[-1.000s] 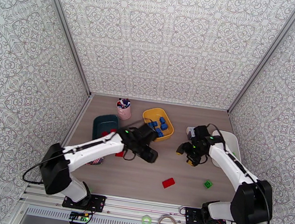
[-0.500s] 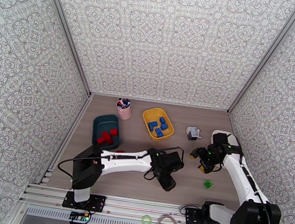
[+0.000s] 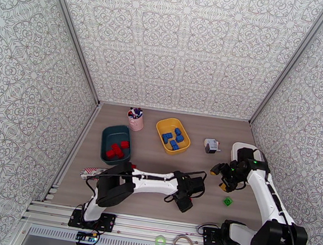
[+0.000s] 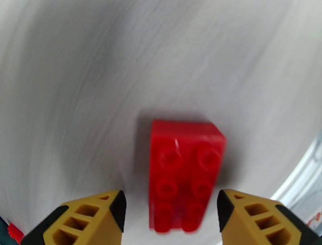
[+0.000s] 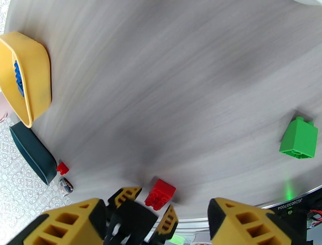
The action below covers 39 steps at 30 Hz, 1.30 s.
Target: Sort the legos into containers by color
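1. In the left wrist view, the left hand was open low over the tabletop, with a yellow fingertip on either side of the frame's bottom edge.
2. A red oblong lego lay studs up between those fingertips, and a gap showed on each side of it.
3. In the top view, a green lego sat alone on the tabletop at lower right, just below the right hand.
4. The right hand hung open and held nothing.
5. In the right wrist view, its yellow fingers stood wide apart at the bottom, with the green lego at the right edge.
6. A small striped object lay at the left of the top view, near the left arm.
7. The dark teal container, left of centre, held a cluster of red legos.
8. In the right wrist view, one small red lego lay just outside that container.
9. The yellow container, centre, held blue legos.
10. A grey-white object sat to its right, and the white container was partly covered by the right arm.
11. A pink cup of pens stood farthest back.
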Motion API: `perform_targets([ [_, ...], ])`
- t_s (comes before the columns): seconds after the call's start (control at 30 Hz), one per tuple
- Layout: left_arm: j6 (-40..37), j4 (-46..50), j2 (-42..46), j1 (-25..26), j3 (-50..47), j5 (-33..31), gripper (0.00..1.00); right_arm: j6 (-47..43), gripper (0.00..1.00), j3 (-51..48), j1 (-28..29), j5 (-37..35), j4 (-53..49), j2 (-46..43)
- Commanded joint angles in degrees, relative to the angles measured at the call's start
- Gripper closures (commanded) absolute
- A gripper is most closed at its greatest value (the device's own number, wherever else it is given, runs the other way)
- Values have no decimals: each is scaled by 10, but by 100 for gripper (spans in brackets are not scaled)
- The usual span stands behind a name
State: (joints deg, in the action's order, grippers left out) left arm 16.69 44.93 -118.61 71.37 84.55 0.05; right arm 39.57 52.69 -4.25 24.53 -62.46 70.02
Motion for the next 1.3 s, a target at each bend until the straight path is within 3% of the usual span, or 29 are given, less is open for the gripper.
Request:
perform_targets([
  [0.0,5,12,-14,1,22,-16,40,-8,29,-7,-7,12,-10,-13],
  [0.23,12,27,-4,-5,28,-39,65,-10,29,-4,-10,23,-4,-11],
  [0.63,62,22,99,-86,-2,-38,70,22,29,1,9,71,68,0],
  [0.8,88,17,143,-145,-19,-23,71,64,29,19,88,70,121,33],
  [0.97,127,5,196,-232,-49,1,71,101,29,77,211,53,170,103],
  [1.27,221,3,314,-413,-134,19,70,59,32,308,398,32,133,300],
])
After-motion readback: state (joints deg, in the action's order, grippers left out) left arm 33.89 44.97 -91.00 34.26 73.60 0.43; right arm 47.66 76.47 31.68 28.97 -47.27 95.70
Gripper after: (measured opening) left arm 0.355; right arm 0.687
